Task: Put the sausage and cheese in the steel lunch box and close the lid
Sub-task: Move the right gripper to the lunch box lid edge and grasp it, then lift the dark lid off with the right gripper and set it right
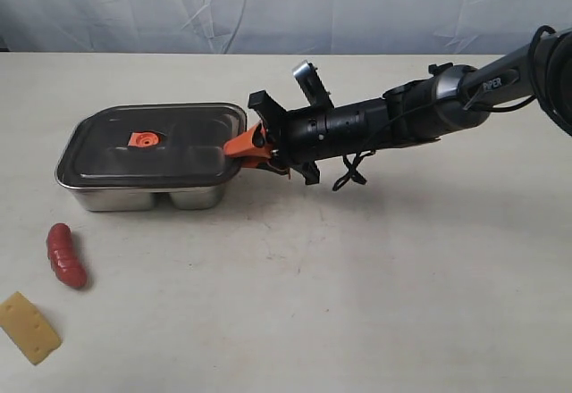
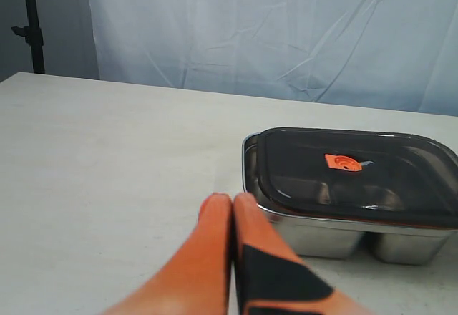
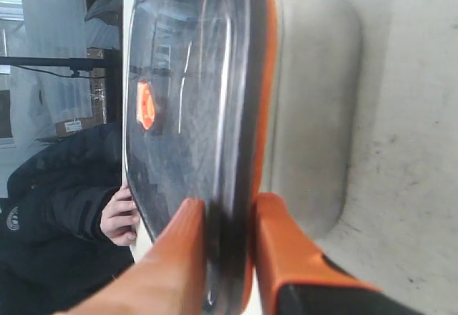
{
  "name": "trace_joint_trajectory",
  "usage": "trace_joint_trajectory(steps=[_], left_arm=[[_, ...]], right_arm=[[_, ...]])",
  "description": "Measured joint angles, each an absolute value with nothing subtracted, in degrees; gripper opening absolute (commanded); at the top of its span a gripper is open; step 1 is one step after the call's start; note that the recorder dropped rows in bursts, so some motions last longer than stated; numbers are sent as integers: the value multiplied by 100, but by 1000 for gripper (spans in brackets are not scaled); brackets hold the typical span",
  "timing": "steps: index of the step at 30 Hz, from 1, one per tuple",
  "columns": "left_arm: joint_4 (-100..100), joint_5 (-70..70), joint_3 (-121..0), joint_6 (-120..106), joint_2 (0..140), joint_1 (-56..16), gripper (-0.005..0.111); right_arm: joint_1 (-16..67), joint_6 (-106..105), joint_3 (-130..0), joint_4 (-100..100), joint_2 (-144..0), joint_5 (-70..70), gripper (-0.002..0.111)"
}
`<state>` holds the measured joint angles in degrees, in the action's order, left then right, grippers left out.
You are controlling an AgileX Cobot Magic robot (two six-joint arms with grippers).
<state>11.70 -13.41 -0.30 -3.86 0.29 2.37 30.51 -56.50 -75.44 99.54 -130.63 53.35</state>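
The steel lunch box (image 1: 134,198) stands on the table at the left, with the dark lid (image 1: 188,143) lying on top and its orange valve tab (image 1: 143,139) facing up. My right gripper (image 1: 243,150) reaches in from the right. Its orange fingers (image 3: 275,236) are shut on the lid's (image 3: 179,100) edge, one above and one below the rim, beside the box wall (image 3: 315,79). The red sausage (image 1: 66,255) and the yellow cheese (image 1: 29,328) lie on the table in front of the box. My left gripper (image 2: 231,199) is shut and empty, short of the box (image 2: 322,236).
A pale cloth backdrop (image 1: 286,4) hangs behind the table. Bare tabletop (image 1: 357,304) stretches in front and to the right of the box. A person's hand (image 3: 118,218) shows beyond the table in the right wrist view.
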Motion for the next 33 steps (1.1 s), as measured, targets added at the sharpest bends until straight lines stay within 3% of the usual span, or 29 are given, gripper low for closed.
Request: trace_joint_trajectory(steps=[4,14,22,28,33], left_arm=[[1170,-1341,-30,-386,29,237,0],[1170,-1341,-30,-386,29,237,0],[1170,-1341,-30,-386,29,237,0],[1170,-1341,-30,-386,29,237,0],[1170,-1341,-30,-386,29,237,0]], right_arm=[[3051,-5598,-7549,9984,-13063,5373,-1],[2997,-5583,-7549,9987,-12974,5819,-1],[2627,-5630,-7549,9710,-12068,5772,-1],[2391,-5575,-7549,8516,-10986,5509,-1],[2408,-4846,-7549,5940,-9926,4703,-1]])
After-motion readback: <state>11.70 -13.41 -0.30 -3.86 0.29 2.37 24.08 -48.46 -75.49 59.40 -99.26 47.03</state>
